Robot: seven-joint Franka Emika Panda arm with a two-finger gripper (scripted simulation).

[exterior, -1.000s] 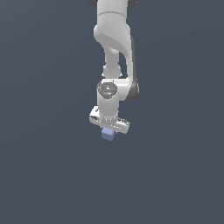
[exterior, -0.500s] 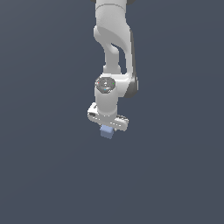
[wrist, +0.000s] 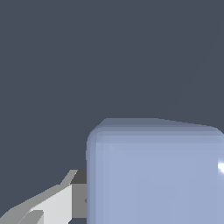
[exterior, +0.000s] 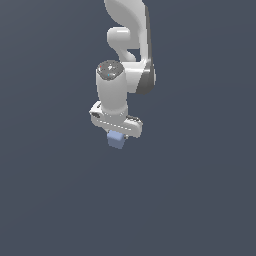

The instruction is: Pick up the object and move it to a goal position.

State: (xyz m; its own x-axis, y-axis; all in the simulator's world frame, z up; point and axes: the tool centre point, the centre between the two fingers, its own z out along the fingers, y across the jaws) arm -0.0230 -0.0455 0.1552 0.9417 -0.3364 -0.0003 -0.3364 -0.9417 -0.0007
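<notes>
The small pale blue cube hangs just under the white gripper in the exterior view, held off the dark grey ground. The gripper points down and is shut on the cube; its fingers are mostly hidden behind the hand and the cube. In the wrist view the cube fills a large part of the picture, with one white fingertip pressed against its side. The white arm rises above the gripper to the picture's upper edge.
A plain dark grey ground lies all around the arm. No other object shows in either view.
The arm has lifted the gripper and the held cube upward in the exterior view, and slightly toward that view's left. The grip on the cube is unchanged.
</notes>
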